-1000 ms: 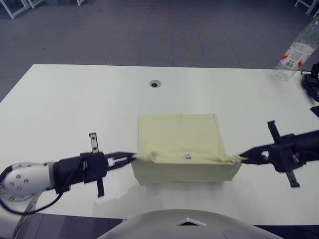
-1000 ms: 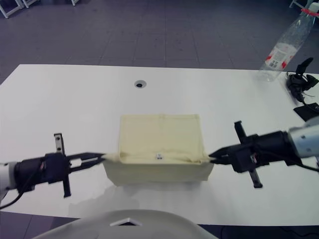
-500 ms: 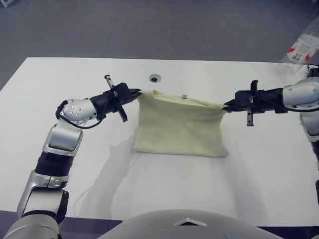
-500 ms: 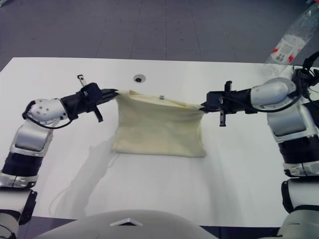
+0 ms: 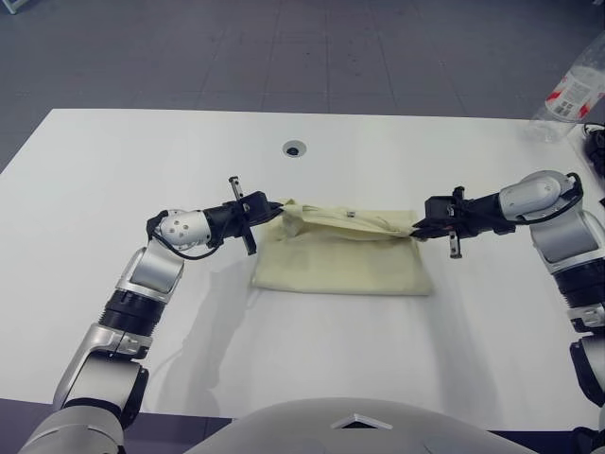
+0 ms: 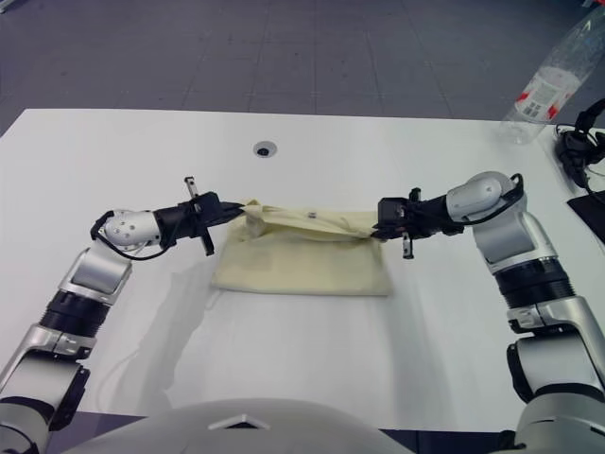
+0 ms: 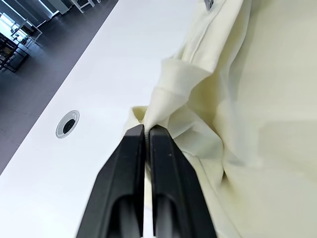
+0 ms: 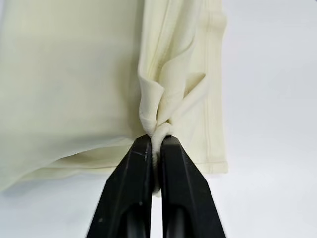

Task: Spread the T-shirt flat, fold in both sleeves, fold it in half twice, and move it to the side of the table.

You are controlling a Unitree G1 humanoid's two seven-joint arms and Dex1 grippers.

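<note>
The left gripper (image 7: 146, 130) has its two black fingers pressed together on a pinch of cloth at the far left corner of the pale yellow fabric T-shirt (image 5: 340, 263). The right gripper (image 8: 156, 141) is likewise clamped tight on the far right corner. Between them the T-shirt's far edge runs bunched and wrinkled; its near part lies flat, folded into a rectangle, at the middle of the white rectangular table (image 5: 142, 142). A round metal-rimmed cable hole (image 5: 294, 148) sits beyond the T-shirt. A clear plastic bottle (image 5: 572, 90) stands at the far right corner.
</note>
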